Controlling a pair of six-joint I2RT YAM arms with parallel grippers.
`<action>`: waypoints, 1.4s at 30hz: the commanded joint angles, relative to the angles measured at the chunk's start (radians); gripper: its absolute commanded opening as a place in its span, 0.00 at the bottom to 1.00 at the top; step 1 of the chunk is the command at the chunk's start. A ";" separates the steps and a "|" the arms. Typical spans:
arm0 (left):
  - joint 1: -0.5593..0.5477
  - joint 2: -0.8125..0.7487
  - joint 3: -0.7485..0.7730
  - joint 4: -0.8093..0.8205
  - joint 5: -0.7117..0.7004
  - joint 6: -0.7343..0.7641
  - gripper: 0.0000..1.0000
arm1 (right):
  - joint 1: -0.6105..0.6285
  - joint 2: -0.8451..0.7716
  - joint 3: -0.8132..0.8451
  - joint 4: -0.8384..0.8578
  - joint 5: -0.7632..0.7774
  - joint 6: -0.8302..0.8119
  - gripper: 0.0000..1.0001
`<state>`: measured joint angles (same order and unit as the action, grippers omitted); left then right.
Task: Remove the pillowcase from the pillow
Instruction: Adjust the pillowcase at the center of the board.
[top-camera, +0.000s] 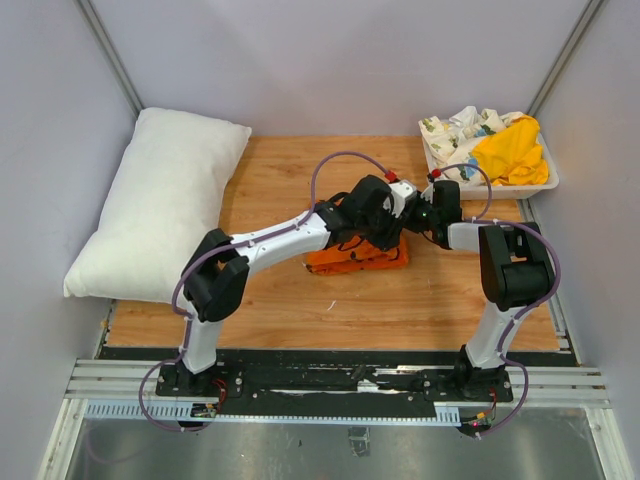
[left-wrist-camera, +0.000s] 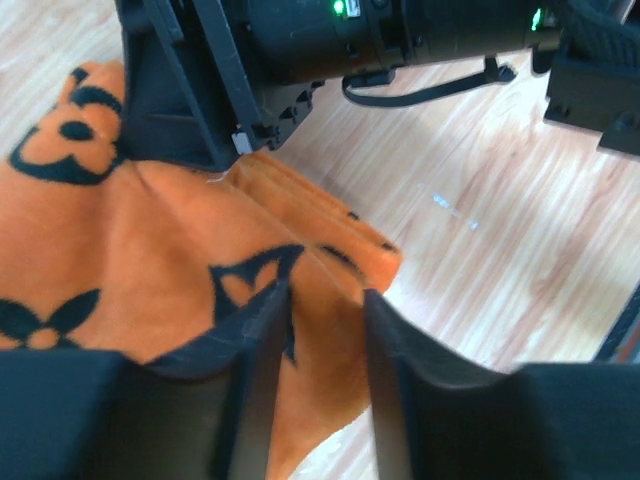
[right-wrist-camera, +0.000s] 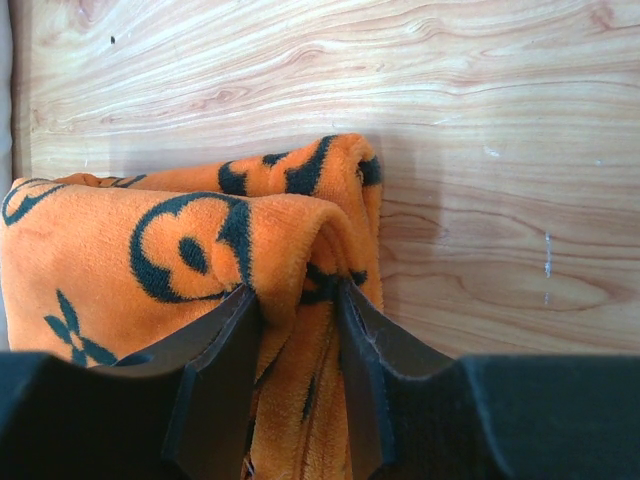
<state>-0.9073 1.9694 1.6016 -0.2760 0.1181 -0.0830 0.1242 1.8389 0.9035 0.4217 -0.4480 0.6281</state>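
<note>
Wooden table (top-camera: 300, 310), orange pillowcase (top-camera: 350, 262) (partly hidden)

The left arm (top-camera: 270, 240) stretches toward two o'clock. The right arm (top-camera: 510, 265) bends back toward ten o'clock. The right tool (right-wrist-camera: 295, 290) pinches the pillowcase (right-wrist-camera: 110, 250). The left tool (left-wrist-camera: 322, 293) is over a fold of it, part open, grip unclear.

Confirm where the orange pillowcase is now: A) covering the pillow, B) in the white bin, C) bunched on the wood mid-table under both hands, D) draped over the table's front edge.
C: the pillowcase lies bunched in the middle of the table, apart from the bare white pillow at the left.
</note>
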 joint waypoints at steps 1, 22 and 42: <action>-0.013 0.060 0.048 -0.005 0.049 -0.040 0.49 | -0.008 -0.005 -0.034 -0.062 -0.003 -0.009 0.37; -0.012 0.058 -0.001 0.014 0.070 -0.050 0.39 | -0.008 -0.003 -0.046 -0.052 -0.009 -0.006 0.37; 0.324 -0.327 -0.521 0.570 0.133 -0.291 0.68 | 0.073 -0.500 -0.056 -0.167 0.137 0.008 0.99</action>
<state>-0.5556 1.6859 1.1687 0.1200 0.2481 -0.3103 0.1333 1.3888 0.8658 0.2379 -0.3695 0.5987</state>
